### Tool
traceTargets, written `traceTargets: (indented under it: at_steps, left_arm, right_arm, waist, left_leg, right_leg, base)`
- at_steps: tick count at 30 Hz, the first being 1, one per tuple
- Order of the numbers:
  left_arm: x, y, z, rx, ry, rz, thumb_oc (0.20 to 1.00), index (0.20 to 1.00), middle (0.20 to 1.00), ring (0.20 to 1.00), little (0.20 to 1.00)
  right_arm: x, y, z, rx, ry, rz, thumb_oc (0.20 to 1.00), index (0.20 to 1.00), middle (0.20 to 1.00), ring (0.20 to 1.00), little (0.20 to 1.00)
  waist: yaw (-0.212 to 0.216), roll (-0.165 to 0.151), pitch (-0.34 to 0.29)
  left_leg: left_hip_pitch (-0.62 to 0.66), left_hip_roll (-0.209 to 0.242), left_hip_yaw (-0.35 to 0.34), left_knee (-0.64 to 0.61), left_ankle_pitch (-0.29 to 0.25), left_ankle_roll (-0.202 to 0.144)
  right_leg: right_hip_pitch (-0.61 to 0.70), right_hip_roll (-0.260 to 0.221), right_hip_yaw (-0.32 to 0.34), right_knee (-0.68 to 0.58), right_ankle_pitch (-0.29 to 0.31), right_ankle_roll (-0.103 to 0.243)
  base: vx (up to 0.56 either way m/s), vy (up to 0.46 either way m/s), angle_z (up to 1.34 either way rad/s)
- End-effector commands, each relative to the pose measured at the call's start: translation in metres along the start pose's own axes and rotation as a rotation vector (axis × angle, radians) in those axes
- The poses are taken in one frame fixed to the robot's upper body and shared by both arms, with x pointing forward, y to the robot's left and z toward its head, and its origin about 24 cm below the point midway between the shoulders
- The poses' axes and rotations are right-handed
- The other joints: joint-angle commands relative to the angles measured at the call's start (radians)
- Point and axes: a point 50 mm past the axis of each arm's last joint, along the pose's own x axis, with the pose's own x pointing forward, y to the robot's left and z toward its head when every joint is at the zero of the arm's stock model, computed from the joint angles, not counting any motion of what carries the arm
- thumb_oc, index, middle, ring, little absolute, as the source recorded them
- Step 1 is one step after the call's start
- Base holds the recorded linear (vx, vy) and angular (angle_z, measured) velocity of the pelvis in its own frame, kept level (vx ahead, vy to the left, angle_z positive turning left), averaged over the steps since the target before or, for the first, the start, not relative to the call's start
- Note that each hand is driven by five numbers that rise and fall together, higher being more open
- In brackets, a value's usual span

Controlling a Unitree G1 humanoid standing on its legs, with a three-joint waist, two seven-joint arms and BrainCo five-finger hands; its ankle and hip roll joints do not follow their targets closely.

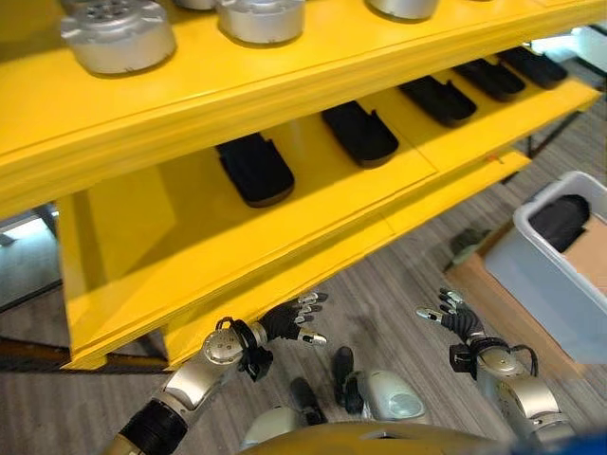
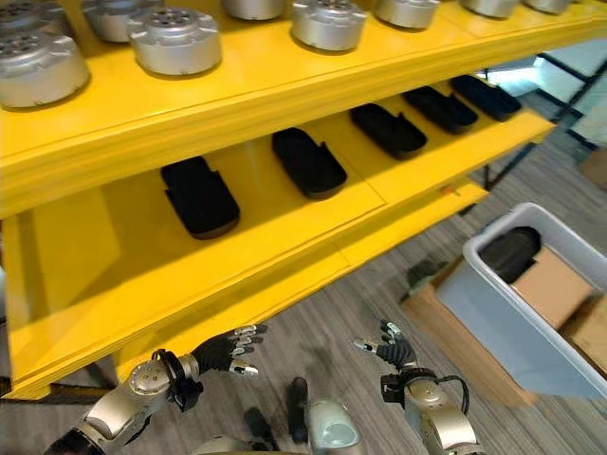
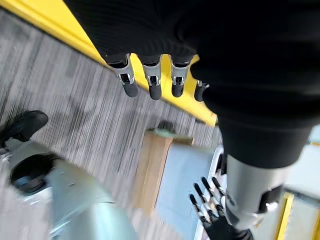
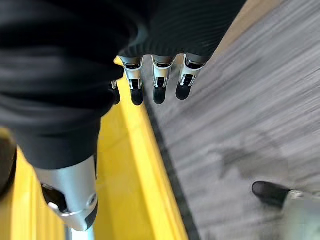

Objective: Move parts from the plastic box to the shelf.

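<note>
Yellow shelf point(image 1: 313, 204) already carries a row of black parts point(image 1: 254, 169) along its lower board, spaced evenly. One more dark part point(image 2: 510, 252) waits in the plastic box point(image 2: 484, 313) on the floor at the robot's right. The left hand point(image 1: 287, 320) and right hand point(image 1: 457, 319) hang low before the shelf's front edge, fingers relaxed and empty, seemingly between picks.

The left hand point(image 1: 289, 322) reaches forward from the lower left on a bent silver-grey arm, its dark ribbed cover over the wrist, palm turned inward; its fingers point(image 3: 151, 82) are spread and only slightly bent, holding nothing; the thumb points toward the other hand. The right hand point(image 1: 453, 318) is raised from the lower right, wrist cocked upward, level with the left and well apart from it; its fingers point(image 4: 159, 85) hang loose and empty, nearly straight.
</note>
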Motion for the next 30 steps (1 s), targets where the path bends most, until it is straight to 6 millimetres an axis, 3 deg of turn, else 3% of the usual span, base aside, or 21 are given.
traceTargets:
  at_steps: [1,3,6,12,17,21,22,23,25,26,27,29,30]
  left_arm:
    - [-0.003,0.000,0.020,0.035,-0.100,-0.010,1.000,1.000,1.000,1.000,1.000]
    - [-0.006,0.002,0.017,0.025,-0.092,0.009,1.000,1.000,1.000,1.000,1.000]
    - [-0.012,0.009,0.013,-0.009,-0.081,0.080,1.000,1.000,1.000,1.000,1.000]
    - [-0.021,0.012,0.008,-0.074,-0.101,0.132,1.000,1.000,1.000,1.000,1.000]
    - [-0.024,0.020,0.008,-0.284,-0.194,0.245,1.000,1.000,1.000,1.000,1.000]
    - [-0.015,0.023,0.016,-0.323,-0.238,0.299,1.000,1.000,1.000,1.000,1.000]
    - [-0.012,0.025,0.017,-0.318,-0.220,0.331,1.000,1.000,1.000,1.000,1.000]
    - [-0.011,0.025,0.016,-0.324,-0.216,0.337,1.000,1.000,1.000,1.000,1.000]
    - [-0.014,0.027,0.016,-0.354,-0.207,0.355,1.000,1.000,1.000,1.000,1.000]
    - [-0.016,0.029,0.015,-0.355,-0.195,0.355,1.000,1.000,1.000,1.000,1.000]
    - [-0.016,0.029,0.016,-0.356,-0.194,0.352,1.000,1.000,1.000,1.000,1.000]
    - [-0.017,0.029,0.013,-0.375,-0.187,0.375,1.000,1.000,1.000,1.000,1.000]
    - [-0.022,0.029,0.008,-0.402,-0.189,0.409,1.000,1.000,1.000,1.000,1.000]
  right_arm:
    - [-0.004,-0.008,0.014,0.024,-0.090,-0.038,1.000,1.000,1.000,1.000,1.000]
    - [-0.006,-0.006,0.012,0.015,-0.082,-0.043,1.000,1.000,1.000,1.000,1.000]
    - [-0.005,-0.001,0.016,-0.017,-0.109,-0.014,1.000,1.000,1.000,1.000,1.000]
    - [-0.009,-0.014,0.036,-0.051,-0.187,-0.081,1.000,1.000,1.000,1.000,1.000]
    - [-0.016,-0.052,0.042,-0.113,-0.240,-0.313,1.000,1.000,1.000,1.000,1.000]
    - [-0.014,-0.062,0.034,-0.120,-0.213,-0.324,1.000,1.000,1.000,1.000,1.000]
    - [-0.012,-0.058,0.032,-0.121,-0.206,-0.302,1.000,1.000,1.000,1.000,1.000]
    - [-0.011,-0.057,0.031,-0.122,-0.205,-0.296,1.000,1.000,1.000,1.000,1.000]
    - [-0.009,-0.050,0.028,-0.138,-0.204,-0.251,1.000,1.000,1.000,1.000,1.000]
    - [-0.012,-0.047,0.024,-0.129,-0.200,-0.238,1.000,1.000,1.000,1.000,1.000]
    - [-0.012,-0.047,0.024,-0.125,-0.201,-0.238,1.000,1.000,1.000,1.000,1.000]
    - [-0.016,-0.040,0.023,-0.143,-0.213,-0.199,1.000,1.000,1.000,1.000,1.000]
    - [-0.016,-0.034,0.028,-0.182,-0.234,-0.144,1.000,1.000,1.000,1.000,1.000]
  waist:
    - [-0.009,0.038,0.002]
    - [-0.018,0.046,-0.007]
    - [0.013,0.044,-0.022]
    - [0.016,0.040,-0.048]
    - [-0.013,0.027,-0.070]
    - [-0.036,0.003,-0.069]
    - [-0.036,0.000,-0.068]
    - [-0.033,0.002,-0.068]
    - [-0.020,0.018,-0.067]
    - [-0.023,0.034,-0.061]
    - [-0.022,0.035,-0.060]
    - [0.014,0.040,-0.041]
    - [0.044,0.039,-0.027]
  left_leg:
    - [0.076,0.005,-0.210,-0.038,0.012,-0.070]
    - [0.077,0.015,-0.192,-0.038,0.017,-0.076]
    - [0.086,0.045,-0.104,-0.035,0.020,-0.098]
    - [0.096,0.081,-0.063,-0.027,0.038,-0.135]
    - [0.067,0.141,-0.023,0.060,0.023,-0.166]
    - [-0.008,0.243,-0.011,0.326,0.067,-0.207]
    - [-0.040,0.256,-0.046,0.417,0.070,-0.211]
    - [-0.050,0.241,-0.073,0.428,0.057,-0.202]
    - [-0.065,0.125,-0.180,0.358,-0.011,-0.141]
    - [-0.076,0.085,-0.184,0.174,0.030,-0.147]
    - [-0.081,0.081,-0.183,0.152,0.041,-0.150]
    - [-0.173,0.071,-0.282,0.079,0.158,-0.168]
    - [-0.193,0.050,-0.389,0.075,0.156,-0.164]
  right_leg:
    - [0.077,-0.014,0.130,-0.082,0.105,0.010]
    - [0.102,-0.036,0.158,-0.108,0.119,0.016]
    - [0.159,-0.070,0.042,-0.219,0.130,0.017]
    - [0.214,-0.027,0.022,-0.330,0.101,-0.012]
    - [0.246,0.035,0.048,-0.393,0.079,-0.077]
    - [0.261,0.087,0.093,-0.379,0.028,-0.152]
    - [0.264,0.101,0.118,-0.373,0.019,-0.168]
    - [0.261,0.102,0.131,-0.366,0.018,-0.167]
    - [0.249,0.105,0.205,-0.346,0.019,-0.151]
    - [0.262,0.104,0.222,-0.363,0.023,-0.132]
    - [0.266,0.103,0.222,-0.369,0.025,-0.129]
    - [0.294,0.112,0.264,-0.379,0.026,-0.135]
    - [0.312,0.114,0.316,-0.361,0.006,-0.135]
  base:
    - [-0.01,-0.327,-0.59]
    - [0.01,-0.276,-0.03]
    - [0.02,-0.308,-0.74]
    - [0.10,-0.355,-0.64]
    - [0.14,-0.449,-0.63]
    - [0.13,-0.524,-1.12]
    - [0.11,-0.373,-0.92]
    - [0.11,-0.185,-1.07]
    - [0.18,0.093,-1.43]
    - [0.19,0.152,-1.62]
    - [0.23,0.184,-1.06]
    - [0.17,0.129,0.06]
    - [0.18,0.155,-0.76]
